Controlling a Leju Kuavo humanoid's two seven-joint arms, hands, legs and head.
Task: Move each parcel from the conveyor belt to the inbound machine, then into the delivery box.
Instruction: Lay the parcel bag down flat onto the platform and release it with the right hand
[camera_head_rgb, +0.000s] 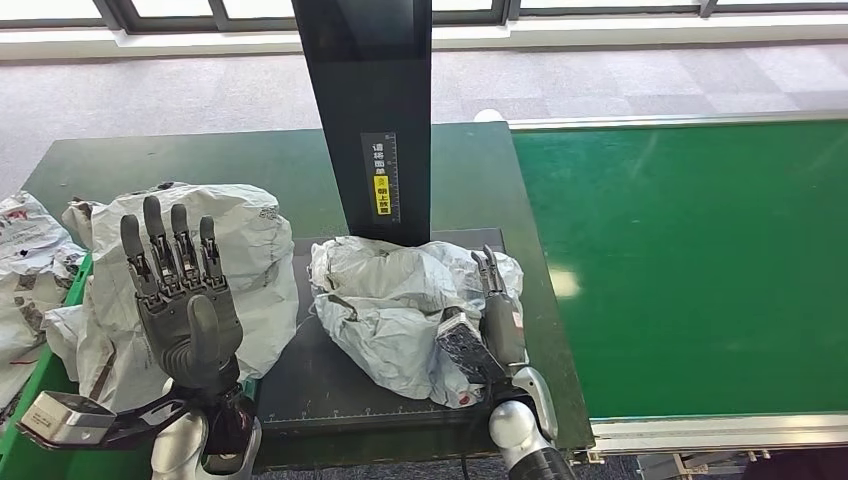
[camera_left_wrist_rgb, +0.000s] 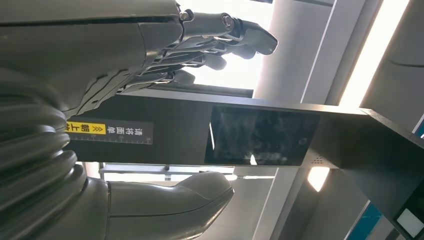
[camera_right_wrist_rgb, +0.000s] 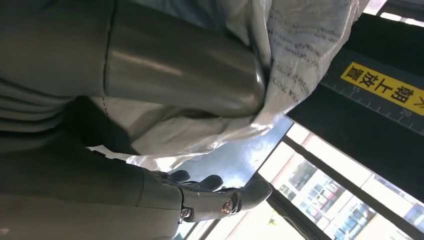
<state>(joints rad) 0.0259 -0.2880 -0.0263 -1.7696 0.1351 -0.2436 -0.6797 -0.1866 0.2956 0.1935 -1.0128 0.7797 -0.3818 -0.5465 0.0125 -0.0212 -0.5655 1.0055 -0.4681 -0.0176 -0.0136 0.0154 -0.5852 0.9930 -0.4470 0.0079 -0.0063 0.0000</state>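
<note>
A crumpled grey-white parcel (camera_head_rgb: 385, 305) lies on the dark plate (camera_head_rgb: 320, 395) of the inbound machine, in front of its black post (camera_head_rgb: 372, 110). My right hand (camera_head_rgb: 488, 320) rests open against the parcel's right edge, not holding it. In the right wrist view the thumb (camera_right_wrist_rgb: 185, 75) presses the parcel's plastic (camera_right_wrist_rgb: 295, 45), with the fingers (camera_right_wrist_rgb: 220, 196) beyond the fold. My left hand (camera_head_rgb: 182, 300) is raised left of the plate, open, fingers upright and apart, holding nothing. The left wrist view has its fingers (camera_left_wrist_rgb: 225, 35) and thumb (camera_left_wrist_rgb: 175, 200) before the machine's screen (camera_left_wrist_rgb: 260, 135).
A second large parcel (camera_head_rgb: 245, 250) lies behind my left hand on the dark table. The green delivery box (camera_head_rgb: 40, 375) with several parcels (camera_head_rgb: 25, 250) stands at the far left. The green conveyor belt (camera_head_rgb: 700, 260) runs on the right, bare. A yellow label (camera_head_rgb: 381, 192) marks the post.
</note>
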